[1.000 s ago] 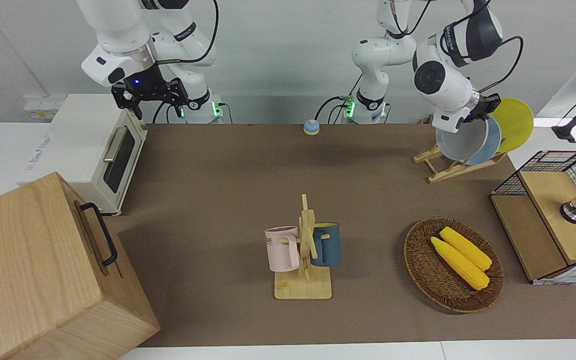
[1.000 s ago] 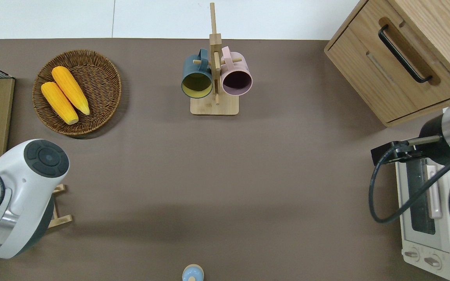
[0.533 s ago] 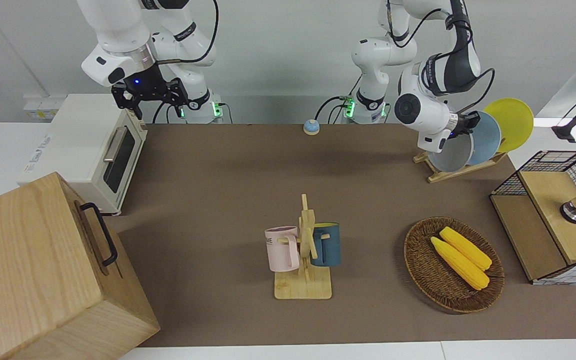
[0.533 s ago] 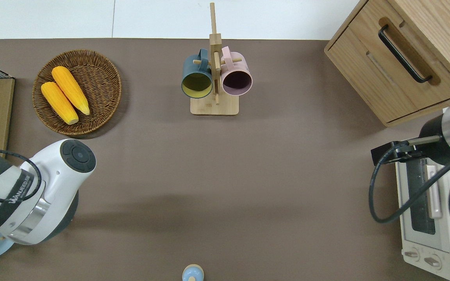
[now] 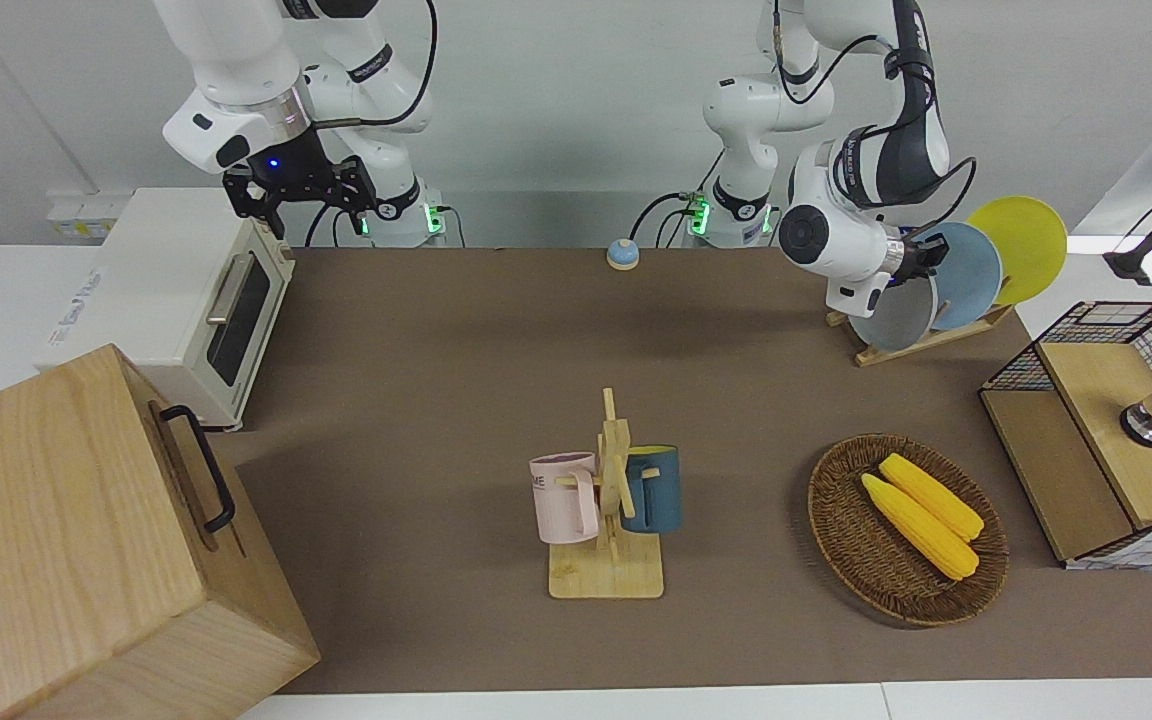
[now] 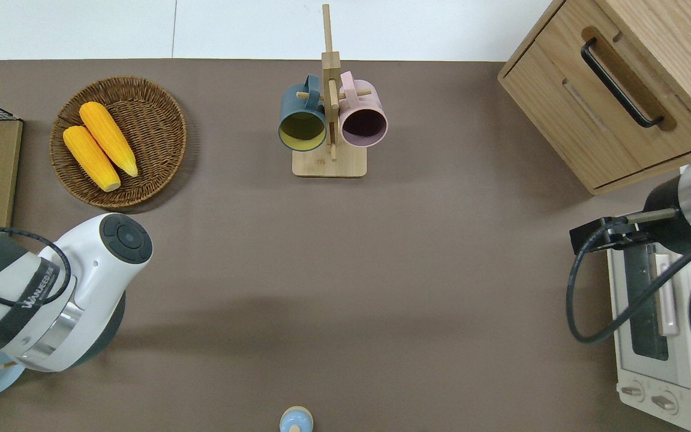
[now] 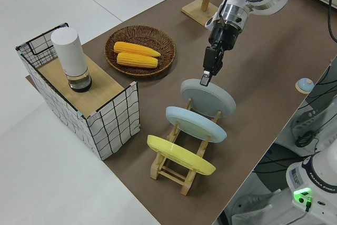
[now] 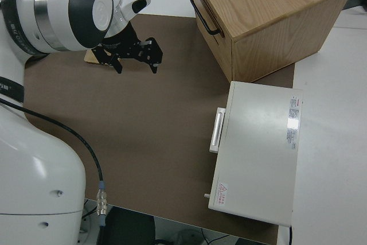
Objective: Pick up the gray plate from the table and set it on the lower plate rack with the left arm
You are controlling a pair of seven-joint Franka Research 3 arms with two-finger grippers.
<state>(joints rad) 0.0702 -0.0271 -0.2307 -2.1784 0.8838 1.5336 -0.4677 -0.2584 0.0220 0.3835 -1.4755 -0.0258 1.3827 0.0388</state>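
The gray plate [image 7: 208, 97] stands tilted in the lowest slot of the lower plate rack [image 7: 179, 175], at the left arm's end of the table. It also shows in the front view [image 5: 896, 315], standing next to the light blue plate. My left gripper [image 7: 204, 80] comes down from above and is shut on the gray plate's upper rim. In the front view the left gripper [image 5: 921, 258] is half hidden by the wrist. My right gripper [image 8: 133, 61] is open, empty and parked.
The light blue plate [image 7: 196, 124] and yellow plate [image 7: 180, 155] fill the rack's higher slots. A wicker basket [image 5: 836, 530] with corn, a wire crate [image 5: 1106, 420], a mug stand [image 5: 608, 500], a toaster oven [image 5: 176, 300] and a wooden cabinet [image 5: 86, 540] stand around.
My left arm has swung down and toward the table's middle, lowering the gray plate from beside the blue plate into the rack's lowest slot. The right arm has not moved.
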